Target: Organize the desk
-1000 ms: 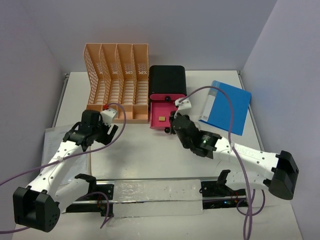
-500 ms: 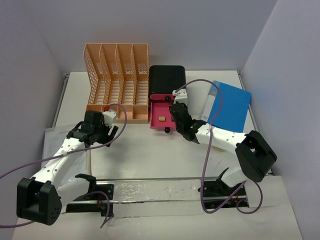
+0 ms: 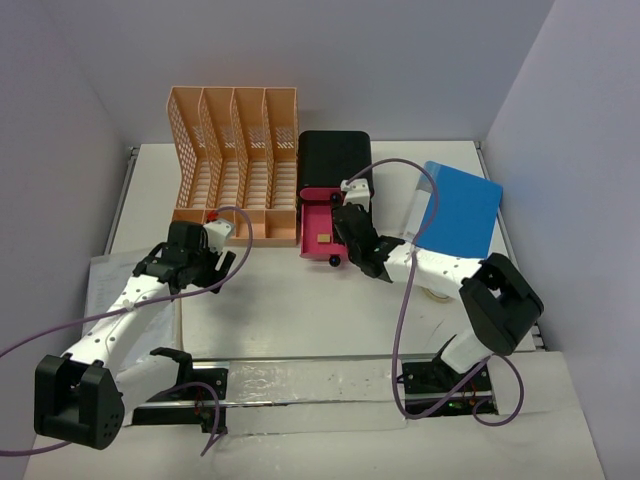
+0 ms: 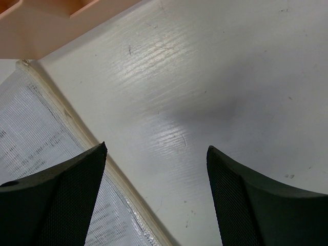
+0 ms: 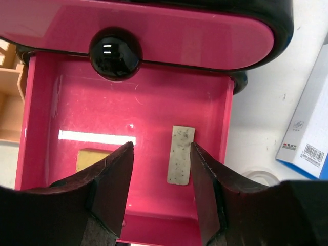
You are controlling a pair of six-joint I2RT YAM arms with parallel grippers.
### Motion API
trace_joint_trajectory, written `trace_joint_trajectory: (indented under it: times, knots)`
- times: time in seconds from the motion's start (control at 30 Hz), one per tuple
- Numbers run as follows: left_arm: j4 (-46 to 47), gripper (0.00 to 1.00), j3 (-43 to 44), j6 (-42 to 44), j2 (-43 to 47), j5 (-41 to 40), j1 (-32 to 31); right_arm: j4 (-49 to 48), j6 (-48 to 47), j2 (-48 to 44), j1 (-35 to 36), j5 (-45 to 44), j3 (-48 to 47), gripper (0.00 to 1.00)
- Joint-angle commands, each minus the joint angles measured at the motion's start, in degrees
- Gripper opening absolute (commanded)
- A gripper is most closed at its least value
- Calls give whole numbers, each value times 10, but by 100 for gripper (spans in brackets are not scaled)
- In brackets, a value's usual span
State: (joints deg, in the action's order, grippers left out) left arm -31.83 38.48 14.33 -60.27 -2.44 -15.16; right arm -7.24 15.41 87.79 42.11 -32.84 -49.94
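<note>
Hovering wide over the desk (image 4: 205, 77), left fingers (image 4: 51, 205) hold nothing; right fingers (image 5: 110, 195) gape above drawer (image 5: 154, 102).

One white desk (image 3: 300, 300) carries everything. On it stand one peach lattice file rack (image 3: 235, 165) with four slots, and one black box (image 3: 335, 160) with two pink drawers: one closed drawer (image 5: 154, 36) and one open drawer (image 5: 46, 102). Each drawer has one round black knob. Two small flat pieces lie in the open drawer, one yellowish square piece (image 5: 87, 159) and one pale speckled strip (image 5: 180, 154). There is one blue folder (image 3: 460, 215) and one clear mesh pouch (image 3: 110, 285). Two robot arms, the left arm (image 3: 120, 310) and the right arm (image 3: 440, 270), each end in two black fingers (image 4: 56, 200).
</note>
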Motion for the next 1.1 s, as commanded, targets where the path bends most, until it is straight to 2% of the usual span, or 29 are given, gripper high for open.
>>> trace_joint_trajectory:
  times: [0.0, 0.13, 0.27, 0.33, 0.47, 0.53, 0.57, 0.73, 0.83, 0.97, 1.07]
  knots:
    - [18, 85, 6, -4, 8, 19, 6, 27, 18, -39, -2, 3, -24, 56]
    - [16, 85, 7, -4, 11, 19, 7, 54, 58, -105, -1, 15, -5, 54]
    - [15, 85, 9, -4, 11, 19, 10, 57, 156, -199, 4, 54, 67, 53]
    - [17, 85, 7, -3, 9, 28, 10, 30, 218, -225, 8, 73, 109, 53]
    - [17, 85, 7, -2, 9, 31, 12, -41, 268, -238, 32, 110, 205, 55]
    - [15, 85, 8, -1, 9, 35, 12, -66, 275, -224, 49, 110, 220, 91]
    - [15, 85, 8, -1, 9, 37, 13, -79, 275, -214, 52, 111, 224, 100]
    - [14, 85, 7, -1, 16, 38, 14, -109, 258, -166, 85, 81, 215, 99]
    - [14, 85, 6, 0, 17, 38, 16, -93, 260, -107, 93, 57, 185, 94]
    - [14, 85, 6, 1, 16, 40, 17, -49, 265, -52, 92, 28, 137, 80]
    - [15, 85, 5, 3, 16, 40, 17, -22, 268, -19, 92, 10, 105, 75]
